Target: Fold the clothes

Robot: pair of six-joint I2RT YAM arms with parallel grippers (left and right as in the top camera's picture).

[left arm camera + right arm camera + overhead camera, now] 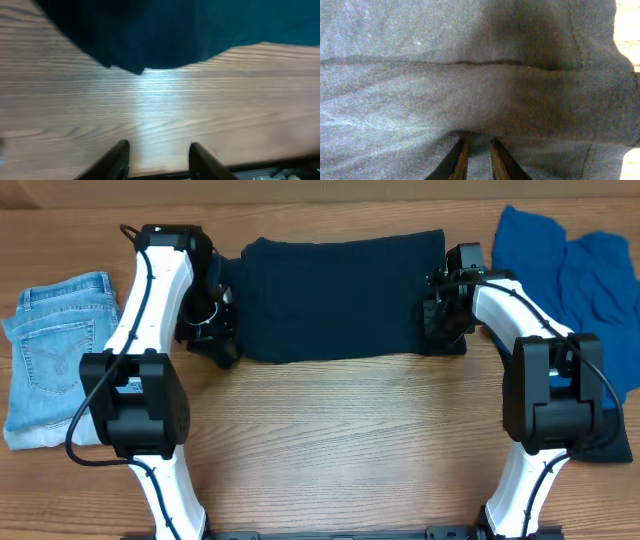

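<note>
A dark navy garment [335, 295] lies flat across the back middle of the table as a wide rectangle. My left gripper [215, 332] is at its left edge. In the left wrist view the left gripper [157, 150] is open and empty over bare wood, with the garment's edge [175, 30] ahead of it. My right gripper [436, 320] is at the garment's right edge. In the right wrist view the right gripper [476, 144] has its fingers close together with a pinch of the dark fabric [470, 75] between them.
Folded light-blue jeans [55, 350] lie at the left edge. A crumpled bright-blue garment [575, 270] lies at the back right. Another dark cloth [612, 445] shows beside the right arm's base. Bare wooden table [340, 440] fills the front.
</note>
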